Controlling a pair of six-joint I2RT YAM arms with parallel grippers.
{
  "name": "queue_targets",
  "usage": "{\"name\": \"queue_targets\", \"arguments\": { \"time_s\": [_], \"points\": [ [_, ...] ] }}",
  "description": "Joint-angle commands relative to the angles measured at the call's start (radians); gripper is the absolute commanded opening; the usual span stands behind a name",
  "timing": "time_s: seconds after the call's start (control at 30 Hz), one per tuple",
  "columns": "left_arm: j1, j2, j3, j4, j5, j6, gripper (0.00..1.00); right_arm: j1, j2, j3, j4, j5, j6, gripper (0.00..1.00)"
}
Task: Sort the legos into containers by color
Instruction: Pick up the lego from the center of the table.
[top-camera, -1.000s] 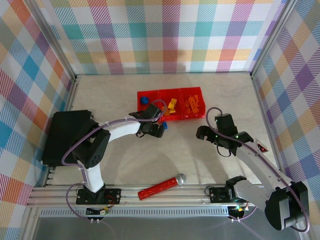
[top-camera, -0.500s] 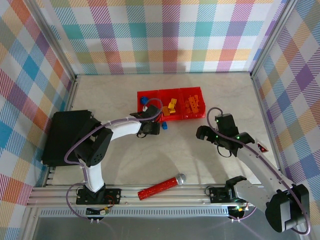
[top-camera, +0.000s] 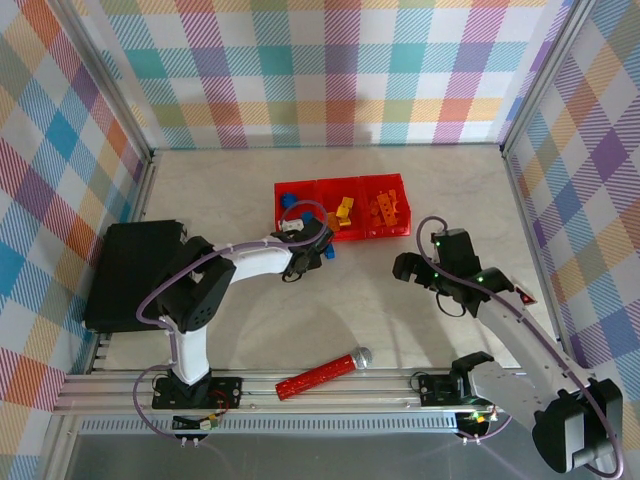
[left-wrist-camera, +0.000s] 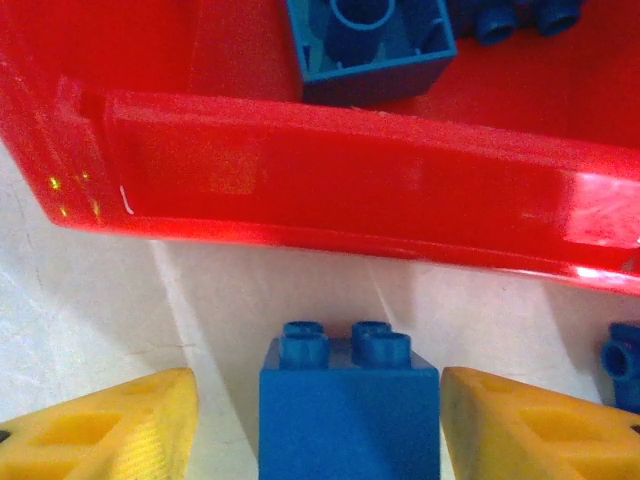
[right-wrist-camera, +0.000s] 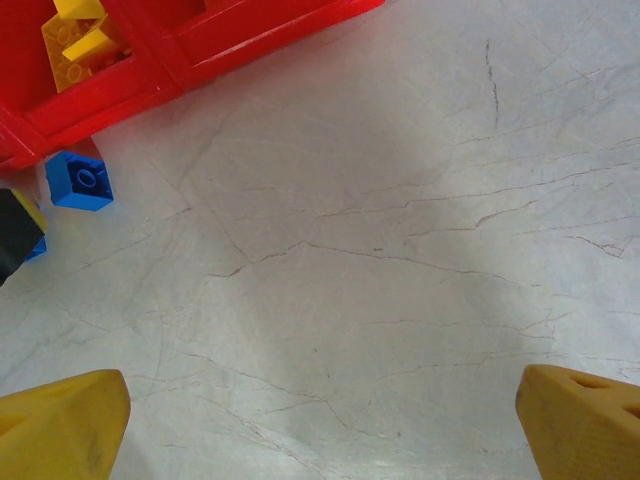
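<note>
**K:** Top view, status?

**M:** Containers sat on the table, three red bins in a row. Blue legos were in the left bin, yellow legos in the middle and orange legos in the right. Left gripper was just in front of the left bin, with a loose blue lego beside it. Right gripper hung off the containers' right end, well apart. Red stick lay far in front of the containers, black box off to their left.

**K:** Left wrist?

**M:** Fingers were closing, straddling a blue brick on the table just short of the containers' front wall. Its studs faced the containers. There was a clear gap at one pad. The other pad was just beside the brick; couldn't tell if it touched.

**K:** Right wrist?

**M:** Fingers were spread wide with bare table between them. The containers' corner sat far ahead. The loose blue lego was right at their outer wall.
</note>
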Motion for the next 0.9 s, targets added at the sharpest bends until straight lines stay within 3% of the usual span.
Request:
{"name": "queue_targets", "arguments": {
  "time_s": [0.0, 0.2, 0.43, 0.53, 0.87],
  "points": [
    [0.007, 0.020, 0.035, -0.036, -0.046, -0.011, 0.63, -0.008, -0.024, -0.004, -0.030, 0.008, -0.022, 0.99],
    [0.022, 0.045, 0.046, -0.025, -0.017, 0.022, 0.58, -0.008, -0.038, -0.008, -0.033, 0.016, -0.015, 0.99],
    [0.028, 0.057, 0.064, -0.014, 0.027, 0.046, 0.36, -0.008, -0.070, -0.012, -0.050, 0.039, -0.006, 0.99],
    [0.028, 0.040, 0.057, -0.029, 0.019, 0.041, 0.32, -0.008, -0.086, -0.013, -0.063, 0.050, -0.005, 0.99],
    [0.012, -0.163, 0.054, -0.081, 0.049, 0.108, 0.24, -0.009, -0.096, 0.000, -0.069, 0.054, 0.002, 0.99]
  ]
}}
